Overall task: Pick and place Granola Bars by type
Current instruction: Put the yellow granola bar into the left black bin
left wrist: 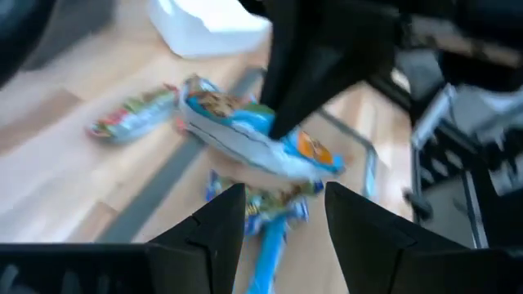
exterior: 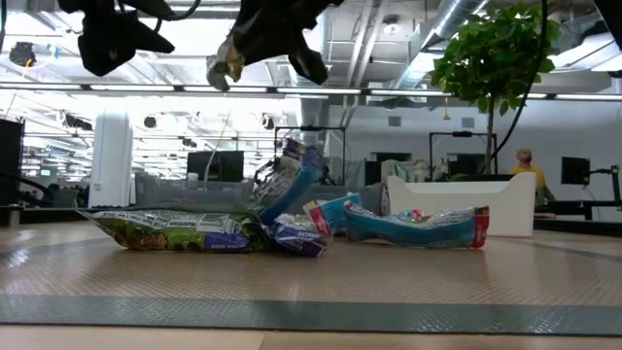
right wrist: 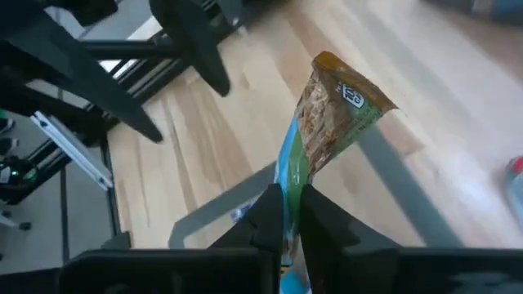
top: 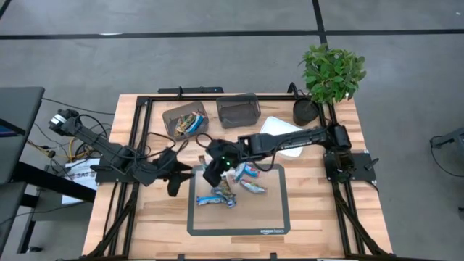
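My right gripper [top: 212,174] is shut on one granola bar [right wrist: 327,114] with a blue, green and tan wrapper, high above the dark mat [top: 272,217]. Several other granola bars [top: 239,187] lie in a loose pile on the mat; in the low view these bars [exterior: 292,219] rest flat or lean on each other. More bars lie in the left dark bin [top: 185,121]. My left gripper [left wrist: 286,216] is open and hovers at the mat's left edge [top: 174,181], facing the held bar [left wrist: 245,131] without touching it. My right gripper [right wrist: 290,200] pinches the bar between its two fingers at one end of the wrapper [right wrist: 290,175]. The rest of the bar sticks out past the fingertips. It is lifted clear of the mat and the pile [exterior: 224,68].
An empty dark bin [top: 238,110] stands beside the filled one at the table's far side. A white tray [top: 279,129] lies under the right arm, and a potted plant [top: 330,72] stands at the far right corner. Bare mat lies toward the near edge.
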You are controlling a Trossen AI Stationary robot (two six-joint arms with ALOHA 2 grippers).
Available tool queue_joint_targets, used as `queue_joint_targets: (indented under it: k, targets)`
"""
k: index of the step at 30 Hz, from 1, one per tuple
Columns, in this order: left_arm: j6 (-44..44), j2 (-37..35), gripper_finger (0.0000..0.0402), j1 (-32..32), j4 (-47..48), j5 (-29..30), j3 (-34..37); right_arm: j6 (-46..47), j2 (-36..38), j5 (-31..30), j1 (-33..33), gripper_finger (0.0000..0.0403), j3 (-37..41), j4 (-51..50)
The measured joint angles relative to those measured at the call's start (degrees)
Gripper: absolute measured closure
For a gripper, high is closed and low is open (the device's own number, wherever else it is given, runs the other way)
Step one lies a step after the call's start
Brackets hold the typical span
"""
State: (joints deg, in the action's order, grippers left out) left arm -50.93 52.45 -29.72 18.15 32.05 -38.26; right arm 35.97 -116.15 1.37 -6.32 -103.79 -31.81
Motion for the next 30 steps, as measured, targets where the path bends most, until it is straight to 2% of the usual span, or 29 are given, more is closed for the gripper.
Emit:
queue_joint_targets:
  k: [6, 12, 22, 26, 30]
  targets:
    - [-2.32, -1.22, 0.0225, 2.09, 0.08, 5.8, -0.01, -3.49, 0.08, -0.07, 0.85, 0.0399, -3.37, -1.27]
    - [-3.33, -2.51, 0.0195, 6.0, -0.36, 7.12, -0.04, -3.75, 0.01, -0.02, 1.24, 0.0388, -3.92, -1.09]
    - [0.04, -2.54, 0.0153, 13.24, -8.32, -2.08, -0.04, -5.88, -0.01, 0.04, 1.97, 0.0398, -3.89, 1.93]
    - [0.39, -2.54, 0.0157, 15.53, -8.8, -5.06, -0.04, -6.08, -0.01, 0.24, 2.36, 0.0394, -4.33, 1.79]
    - [0.37, -2.54, 0.0178, 16.98, -8.67, -8.04, -0.04, -7.47, -0.01, 0.06, 2.33, 0.0396, -5.52, 2.03]
